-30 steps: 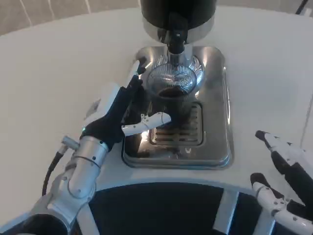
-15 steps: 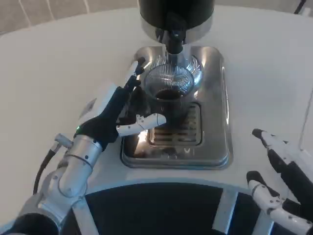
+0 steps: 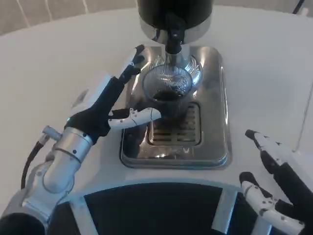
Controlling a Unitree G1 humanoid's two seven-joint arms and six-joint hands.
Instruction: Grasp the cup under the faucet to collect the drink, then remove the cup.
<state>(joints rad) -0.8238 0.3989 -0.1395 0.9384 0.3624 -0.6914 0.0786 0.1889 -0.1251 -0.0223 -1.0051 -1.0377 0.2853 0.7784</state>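
A clear ribbed cup (image 3: 168,90) is seen standing on a shiny steel drip tray (image 3: 215,122), directly beneath the faucet (image 3: 173,41) of a black drink dispenser (image 3: 175,12). A dark drink is held in the lower part of the cup. The cup is placed over the far part of the slotted grate (image 3: 173,128) that is set in the tray's near half.

The left hand (image 3: 110,105) is positioned at the left side of the cup. Its upper fingers are stretched toward the dispenser along the cup's left wall, and one white fingertip (image 3: 151,113) is curved round the near side of the cup, at its base. The fingers are spread rather than closed tight; whether the cup is truly gripped or only touched cannot be told from this angle. The silver forearm (image 3: 61,164) is seen running from the hand toward the near left edge of the table (image 3: 44,73).

The right hand (image 3: 276,183) is found well to the right of the cup, beyond the tray, by the near edge of the table. Its fingers are held apart and nothing is held in them.
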